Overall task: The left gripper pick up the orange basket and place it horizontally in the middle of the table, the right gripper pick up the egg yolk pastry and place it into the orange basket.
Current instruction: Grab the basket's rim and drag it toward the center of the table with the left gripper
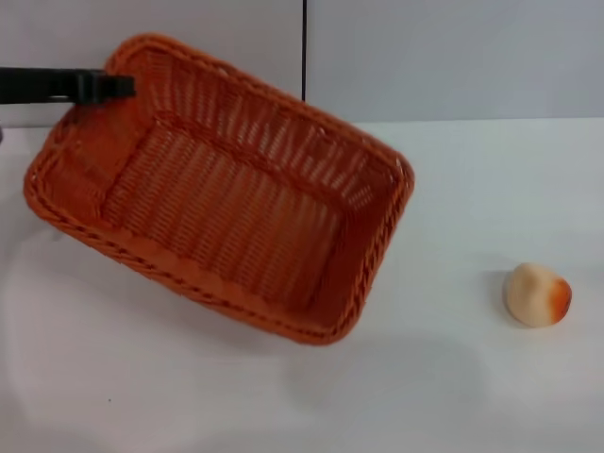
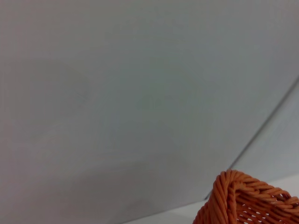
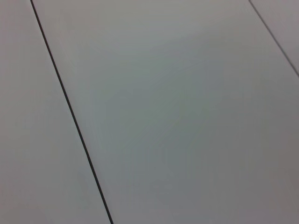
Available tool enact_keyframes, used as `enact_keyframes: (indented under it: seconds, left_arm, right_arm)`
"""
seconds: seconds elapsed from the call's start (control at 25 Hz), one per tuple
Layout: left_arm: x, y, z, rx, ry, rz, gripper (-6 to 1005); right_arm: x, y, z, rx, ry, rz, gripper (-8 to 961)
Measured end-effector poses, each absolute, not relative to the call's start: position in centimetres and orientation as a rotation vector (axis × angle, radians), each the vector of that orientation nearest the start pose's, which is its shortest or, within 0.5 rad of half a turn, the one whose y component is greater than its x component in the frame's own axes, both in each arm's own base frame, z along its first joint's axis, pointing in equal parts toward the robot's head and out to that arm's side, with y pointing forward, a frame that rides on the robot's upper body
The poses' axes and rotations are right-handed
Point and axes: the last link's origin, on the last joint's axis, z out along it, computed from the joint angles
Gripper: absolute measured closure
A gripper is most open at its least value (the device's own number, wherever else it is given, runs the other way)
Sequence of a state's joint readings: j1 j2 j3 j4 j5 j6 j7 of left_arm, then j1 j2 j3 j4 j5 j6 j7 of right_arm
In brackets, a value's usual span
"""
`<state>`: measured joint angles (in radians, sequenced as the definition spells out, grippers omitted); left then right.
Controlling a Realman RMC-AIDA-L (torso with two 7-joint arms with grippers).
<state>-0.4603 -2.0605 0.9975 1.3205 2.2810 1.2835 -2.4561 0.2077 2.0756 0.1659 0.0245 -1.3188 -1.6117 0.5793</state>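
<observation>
My left tool (image 1: 121, 87) grips the far-left rim corner of the large orange woven basket (image 1: 226, 203), which hangs tilted beside it above the white desk (image 1: 444, 396). I judge placement is in hand: next, level it and lower it mid-desk. The small round cream pastry (image 1: 537, 294) lies well off, and my right tool is out of view

Bright, even light floods the white desk (image 1: 453, 377), with only soft grey shadows pooling under the orange basket (image 1: 226, 217) and beside the egg yolk pastry (image 1: 538, 294). Everything reads slightly soft, both wrist views hazy and grey.
</observation>
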Motion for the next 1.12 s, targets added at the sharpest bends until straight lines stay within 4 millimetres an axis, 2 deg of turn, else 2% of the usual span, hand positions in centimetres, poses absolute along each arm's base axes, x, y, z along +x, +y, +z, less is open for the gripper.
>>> enact_keyframes:
  seconds: [0.12,0.16,0.28,0.32,0.4,0.44,0.56,0.64,0.8,0.84,1.12]
  left_arm:
    - [-23.3,37.3,8.9,-2.181,-1.232,-0.374,824]
    - [-24.3,36.3,9.8,-2.135,-1.296,-0.455,824]
    - [-24.3,36.3,9.8,-2.135,-1.296,-0.455,823]
    - [-25.6,35.1,10.3,-2.089,-1.351,-0.513,823]
    - [-25.6,35.1,10.3,-2.089,-1.351,-0.513,823]
    - [-27.7,33.1,10.6,-2.002,-1.424,-0.608,823]
    - [-28.4,32.4,10.6,-1.970,-1.444,-0.627,823]
    - [-30.0,31.0,10.6,-1.908,-1.486,-0.676,823]
    - [-30.7,30.5,10.3,-1.890,-1.504,-0.710,823]
    - [-31.4,30.0,9.8,-1.877,-1.532,-0.751,823]
    - [-32.0,29.3,7.8,-1.899,-1.583,-0.777,824]
  right_arm:
    - [39.2,22.1,6.4,-1.070,0.661,1.019,353]
    - [39.2,22.2,6.3,-1.071,0.663,1.019,353]
    - [39.2,22.8,6.2,-1.077,0.678,1.015,354]
    - [39.1,22.9,6.2,-1.080,0.680,1.015,355]
    - [39.0,23.3,6.2,-1.086,0.678,1.017,355]
    - [38.8,23.7,6.2,-1.093,0.674,1.022,355]
    - [38.7,24.1,6.2,-1.099,0.673,1.025,356]
    - [38.5,24.7,6.3,-1.109,0.668,1.028,357]
    - [38.2,25.3,6.3,-1.121,0.664,1.032,358]
    - [38.1,25.5,6.2,-1.125,0.665,1.033,359]
    - [38.0,26.4,6.2,-1.154,0.668,1.021,361]
